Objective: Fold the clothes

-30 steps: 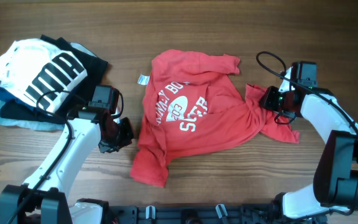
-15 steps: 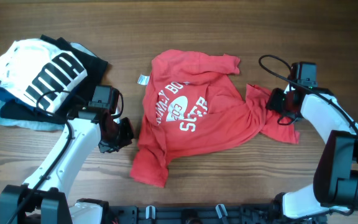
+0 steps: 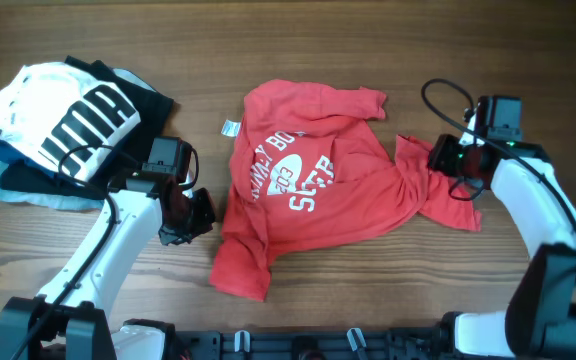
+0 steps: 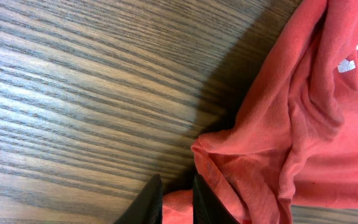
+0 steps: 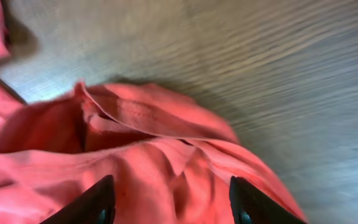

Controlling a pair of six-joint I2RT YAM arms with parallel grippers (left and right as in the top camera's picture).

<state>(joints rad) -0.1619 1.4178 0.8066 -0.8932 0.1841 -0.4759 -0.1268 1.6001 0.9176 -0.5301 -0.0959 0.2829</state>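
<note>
- Folding hasn't begun, by my read: red T-shirt (image 3: 308, 190) lies crumpled mid bench (image 3: 528, 60), print up, near hem bunched. You've all flattening + folds left.
- L hand (image 4: 174, 190) at shirt's left edge, fingers narrow, red cloth betw tips; can't tell if pinched.
- R hand (image 5: 171, 186) spread wide over bunched hem, holding nothing.
- No containers; striped garment (image 3: 68, 115) piled far left.
</note>
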